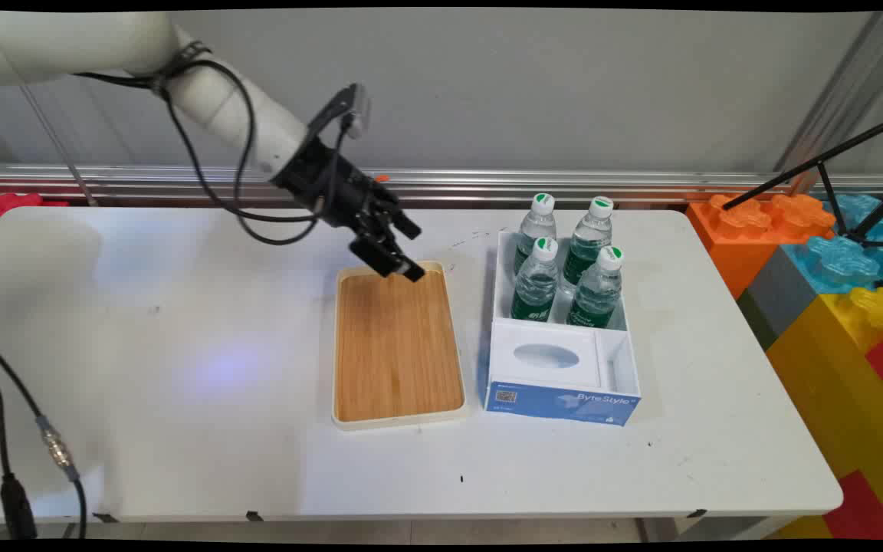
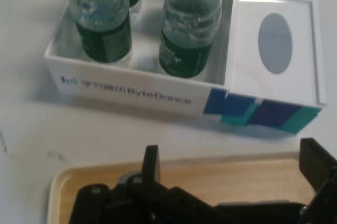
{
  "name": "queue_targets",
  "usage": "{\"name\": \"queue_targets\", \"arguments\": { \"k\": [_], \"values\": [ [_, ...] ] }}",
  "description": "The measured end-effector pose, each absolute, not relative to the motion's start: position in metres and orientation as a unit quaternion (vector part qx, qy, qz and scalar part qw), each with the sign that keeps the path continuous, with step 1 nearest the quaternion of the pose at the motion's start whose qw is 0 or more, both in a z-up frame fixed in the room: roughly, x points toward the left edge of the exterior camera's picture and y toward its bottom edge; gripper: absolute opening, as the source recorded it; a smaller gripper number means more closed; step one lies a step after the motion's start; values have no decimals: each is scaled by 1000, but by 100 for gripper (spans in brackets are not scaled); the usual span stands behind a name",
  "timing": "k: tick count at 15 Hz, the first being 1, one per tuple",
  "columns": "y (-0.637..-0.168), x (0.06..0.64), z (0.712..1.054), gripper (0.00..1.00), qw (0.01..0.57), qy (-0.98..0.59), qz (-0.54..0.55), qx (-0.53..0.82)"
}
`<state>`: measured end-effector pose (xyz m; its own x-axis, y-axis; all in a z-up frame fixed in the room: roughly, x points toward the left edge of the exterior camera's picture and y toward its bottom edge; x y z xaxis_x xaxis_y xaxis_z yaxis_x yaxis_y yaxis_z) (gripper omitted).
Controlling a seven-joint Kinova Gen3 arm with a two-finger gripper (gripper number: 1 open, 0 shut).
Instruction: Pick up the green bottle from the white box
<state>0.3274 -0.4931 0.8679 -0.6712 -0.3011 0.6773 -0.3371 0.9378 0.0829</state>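
The white desk (image 1: 181, 345) is the largest thing before you; its top looks smooth and hard, with some small dark marks, so I think things can slide on it easily. Behind it you see a grey wall with a metal rail, and at the right side stand big toy-like blocks (image 1: 832, 253) in orange, blue, yellow and red, with a black tripod leg across them.

Near the middle of the desk lies a wooden tray (image 1: 399, 360) with a cream rim, flat and with nothing on it. It looks stiff and light. The rim is low, so I judge that an edge is the only place to take hold.

Just beside the tray, on its right, stands a white and blue cardboard box (image 1: 564, 402). Its near part has a white insert with an oval opening. Its far compartment holds four water bottles (image 1: 535, 284) with white caps and green labels, upright and close together. They seem full, so rather heavy, and the clear plastic is probably slippery and gives a little. The neck or the body below the cap looks the best place.

The gripper (image 1: 403, 249) hangs over the far end of the tray, tilted down toward the box. Its fingers (image 2: 151, 162) stand apart and hold nothing.
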Motion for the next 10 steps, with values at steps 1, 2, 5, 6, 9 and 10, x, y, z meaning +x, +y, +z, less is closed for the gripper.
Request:
{"name": "queue_targets", "arguments": {
  "k": [1,2,5,6,9,10],
  "values": [
    [-496,321,864,100,370,-913,26,169],
    [-498,315,860,100,373,-913,27,165],
    [-503,296,846,100,381,-912,32,150],
    [-504,292,844,100,383,-911,34,149],
    [-510,274,832,100,390,-908,45,145],
    [-512,269,829,100,393,-907,48,146]
  ]
}}
